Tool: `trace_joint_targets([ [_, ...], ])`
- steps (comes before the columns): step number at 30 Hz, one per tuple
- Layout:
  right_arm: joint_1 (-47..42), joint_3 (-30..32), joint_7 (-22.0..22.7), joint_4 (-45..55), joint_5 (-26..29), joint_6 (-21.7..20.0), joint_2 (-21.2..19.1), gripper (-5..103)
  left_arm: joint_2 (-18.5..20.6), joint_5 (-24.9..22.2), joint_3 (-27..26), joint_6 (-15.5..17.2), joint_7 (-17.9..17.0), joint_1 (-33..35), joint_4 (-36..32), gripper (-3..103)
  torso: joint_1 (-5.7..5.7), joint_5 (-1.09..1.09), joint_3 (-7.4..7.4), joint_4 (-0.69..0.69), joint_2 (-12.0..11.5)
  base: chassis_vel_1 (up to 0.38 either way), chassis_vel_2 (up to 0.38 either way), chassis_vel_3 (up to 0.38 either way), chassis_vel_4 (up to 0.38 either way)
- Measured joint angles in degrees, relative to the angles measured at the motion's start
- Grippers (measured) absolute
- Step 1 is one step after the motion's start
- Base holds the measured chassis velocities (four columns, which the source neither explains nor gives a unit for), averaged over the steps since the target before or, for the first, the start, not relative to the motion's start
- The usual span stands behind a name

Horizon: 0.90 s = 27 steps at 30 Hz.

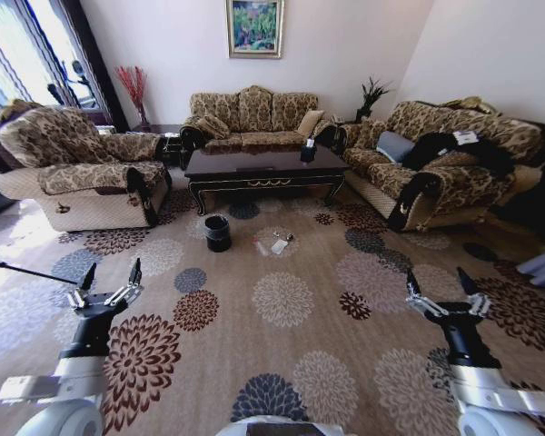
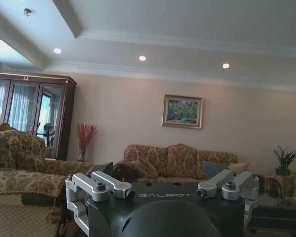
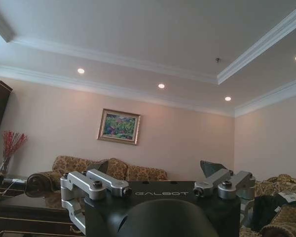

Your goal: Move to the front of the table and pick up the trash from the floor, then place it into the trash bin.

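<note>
We've got both pincers, left pincer [image 1: 111,273] and right pincer [image 1: 440,282], spread and empty; trash [image 1: 278,243] sits beside the trash bin [image 1: 217,232].

Only readable text you've got here is the "GALBOT" brand, in pale capitals on the dark housing of the left gripper [image 2: 165,193] in the left wrist view, and the same word on the right gripper [image 3: 161,191] housing in the right wrist view. Nothing else around the room is legible.
</note>
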Motion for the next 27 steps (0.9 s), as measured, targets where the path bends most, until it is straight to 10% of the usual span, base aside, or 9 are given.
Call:
trace_joint_targets([
  [7, 0.1, -0.4, 4.3, 0.0, 0.3, -1.0, -0.3, 100, -0.1, 4.7, -0.3, 6.6, -1.4, 0.2, 1.9, 100, -0.63, -0.01, -0.82, 0.0, -1.5, 0.0, 0.0, 0.0, 0.0],
  [17, 0.8, -1.1, 4.1, -0.8, 1.0, 0.7, -0.6, 100, 0.0, 0.6, -0.5, -1.1, 3.0, 0.1, -0.8, 100, -1.11, 0.0, -1.43, 0.0, -2.5, 0.0, 0.0, 0.0, 0.0],
  [27, 0.2, -1.1, 2.8, -0.1, 1.2, -2.2, -0.7, 100, 0.0, 2.0, -0.7, -2.1, 4.3, 0.7, 0.1, 100, -1.5, 0.0, -1.92, 0.0, -3.4, 0.0, 0.0, 0.0, 0.0],
])
